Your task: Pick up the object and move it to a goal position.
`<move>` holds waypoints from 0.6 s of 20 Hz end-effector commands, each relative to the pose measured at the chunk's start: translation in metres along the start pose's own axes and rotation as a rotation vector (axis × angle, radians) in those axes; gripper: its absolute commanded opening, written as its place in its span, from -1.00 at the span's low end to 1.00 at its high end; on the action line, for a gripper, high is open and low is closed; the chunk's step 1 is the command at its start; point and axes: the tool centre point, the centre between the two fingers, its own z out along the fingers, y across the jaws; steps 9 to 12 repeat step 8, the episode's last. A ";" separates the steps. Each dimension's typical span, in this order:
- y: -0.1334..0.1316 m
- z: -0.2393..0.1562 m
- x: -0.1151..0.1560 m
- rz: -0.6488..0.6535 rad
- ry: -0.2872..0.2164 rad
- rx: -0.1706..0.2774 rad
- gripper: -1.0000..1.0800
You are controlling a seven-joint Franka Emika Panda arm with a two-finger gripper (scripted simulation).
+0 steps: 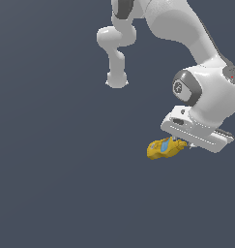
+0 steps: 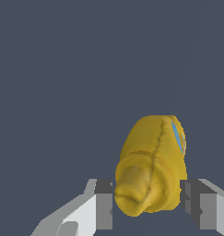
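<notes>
The yellow squeeze bottle (image 1: 165, 148) lies between the two fingers of the pincer (image 2: 149, 203), its cap end nearest the wrist camera and its body running away from it, with a strip of blue label showing along one flank. In the wrist view the dark pads (image 2: 104, 203) sit on either side of the cap end; one appears to touch the bottle while a thin gap may remain at the other, so the pincer is narrowed around the bottle, though a firm clamp cannot be confirmed. In the exterior view the bottle juts out sideways from under the pincer, toward the exterior view's left of it, tilted, not upright. Whether it rests on the grey tabletop (image 1: 66, 193) or hangs clear of it cannot be told, since no shadow or contact line shows. Gripping across the narrow cap end probably suits the finger span, but it leaves most of the bottle's weight hanging beyond the pincer, so it could pivot.
</notes>
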 end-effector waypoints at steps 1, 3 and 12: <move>-0.010 -0.005 -0.001 -0.002 0.004 0.008 -1.00; -0.013 -0.006 -0.001 -0.002 0.004 0.008 -1.00; -0.017 -0.006 -0.001 -0.002 0.004 0.008 -1.00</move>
